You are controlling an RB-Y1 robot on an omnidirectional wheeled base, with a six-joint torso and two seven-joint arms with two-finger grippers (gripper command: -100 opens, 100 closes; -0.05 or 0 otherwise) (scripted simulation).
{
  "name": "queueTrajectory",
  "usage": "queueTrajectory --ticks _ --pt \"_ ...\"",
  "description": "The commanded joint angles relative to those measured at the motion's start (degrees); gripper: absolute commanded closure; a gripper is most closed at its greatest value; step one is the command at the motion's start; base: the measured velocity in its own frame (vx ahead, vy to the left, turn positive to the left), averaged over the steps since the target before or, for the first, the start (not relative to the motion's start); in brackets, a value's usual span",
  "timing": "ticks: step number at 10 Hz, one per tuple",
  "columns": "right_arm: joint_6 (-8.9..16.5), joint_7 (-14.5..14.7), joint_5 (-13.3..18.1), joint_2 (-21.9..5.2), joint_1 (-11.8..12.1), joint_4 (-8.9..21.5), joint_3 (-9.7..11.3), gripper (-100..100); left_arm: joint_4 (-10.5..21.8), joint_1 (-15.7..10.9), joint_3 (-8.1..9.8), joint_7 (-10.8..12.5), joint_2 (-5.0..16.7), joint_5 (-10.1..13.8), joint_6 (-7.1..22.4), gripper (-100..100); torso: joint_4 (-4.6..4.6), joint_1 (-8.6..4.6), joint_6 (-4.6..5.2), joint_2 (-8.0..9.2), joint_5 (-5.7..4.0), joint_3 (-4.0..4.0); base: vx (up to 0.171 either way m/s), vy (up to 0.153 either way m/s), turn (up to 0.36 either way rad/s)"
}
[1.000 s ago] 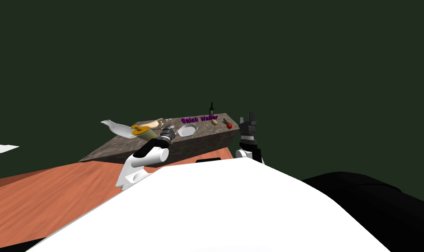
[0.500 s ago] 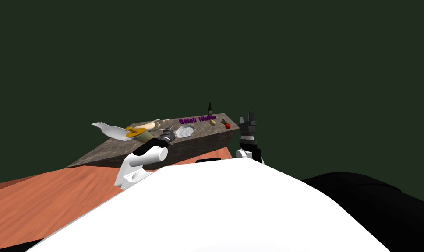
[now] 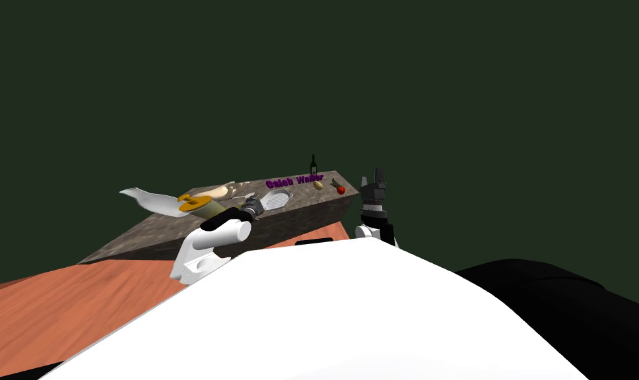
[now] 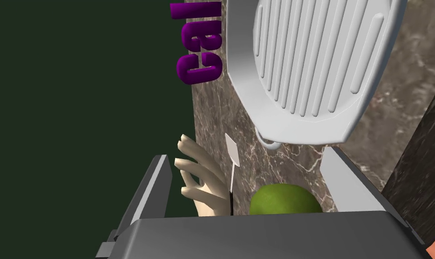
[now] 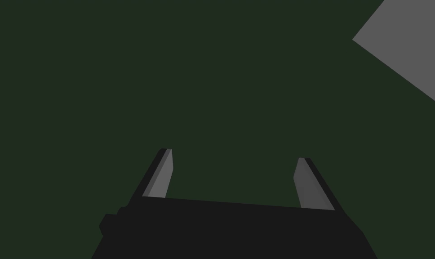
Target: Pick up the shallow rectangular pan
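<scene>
Pan point(image 4: 311, 67): white, shallow, ribbed floor. Lies flat on stone-look table point(image 4: 383, 117), just ahead of your L pincer point(image 4: 247, 154). L pincer released, blades spread, nothing held betw. them. The pan's near rim w/ small loop point(image 4: 268, 142) sits just beyond the tips. R pincer point(image 5: 234, 155) also released, raised off the table's R end, idle.

Risks (my est.):
1. Clutter under the L wrist: green round item point(image 4: 284, 202), beige hand-shaped thing point(image 4: 203, 186), thin white utensil point(image 4: 231, 155). A low approach could shove them into the pan or snag a blade.
2. Rim looks thin & sloped. Blades closing on it badly may slip, so pan tips or skids toward purple lettering point(image 4: 198, 45) at the table's far edge.

Suggest you come in higher & bite the rim squarely.
</scene>
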Motion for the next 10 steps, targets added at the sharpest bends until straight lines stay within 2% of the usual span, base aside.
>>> queueTrajectory --ticks 1,3,10 --pt "0.00 0.00 0.00 0.00 0.00 0.00 0.00 0 0.15 -0.36 0.67 0.92 0.33 0.70 2.86 -100 0.00 0.00 0.00 0.00 0.00 0.00 0.026 -0.023 -0.089" --pt "0.00 0.00 0.00 0.00 0.00 0.00 0.00 0 0.15 -0.36 0.67 0.92 0.33 0.70 5.24 -100 -0.01 0.00 0.00 -0.02 0.00 -0.01 0.018 -0.012 -0.028" --pt "0.00 0.00 0.00 0.00 0.00 0.00 0.00 0 1.55 -2.10 3.11 3.63 2.10 3.27 17.03 -100 -0.01 0.04 -0.01 -0.02 0.01 -0.01 0.023 -0.010 -0.084"
